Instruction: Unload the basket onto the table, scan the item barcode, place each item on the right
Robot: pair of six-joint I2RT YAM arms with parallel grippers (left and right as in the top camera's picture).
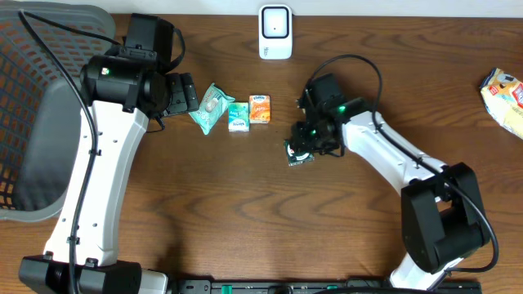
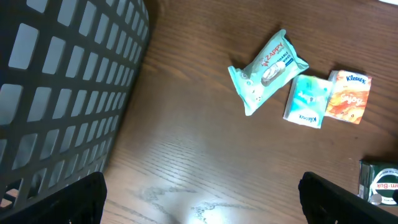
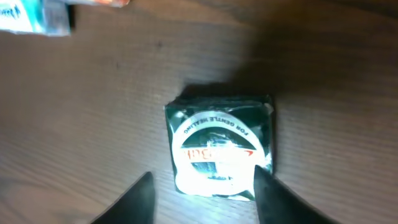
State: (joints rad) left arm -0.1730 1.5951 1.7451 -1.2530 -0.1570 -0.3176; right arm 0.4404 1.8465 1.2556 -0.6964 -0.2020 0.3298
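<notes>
Where green packet (image 3: 217,134) lies, right pincer (image 3: 203,173) above

Can only partly read green packet (image 3: 219,144) label in rt wrist view, blurred w/ glare, only catching a sliver of teal pack (image 3: 31,15) at top-left edge, and overhead losing yellow snack bag (image 1: 505,96) partly off rt edge.

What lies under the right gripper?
A dark green packet lies flat on the wooden table, label up, below the right gripper. The packet's underside is covered, so no barcode can be seen.
</notes>
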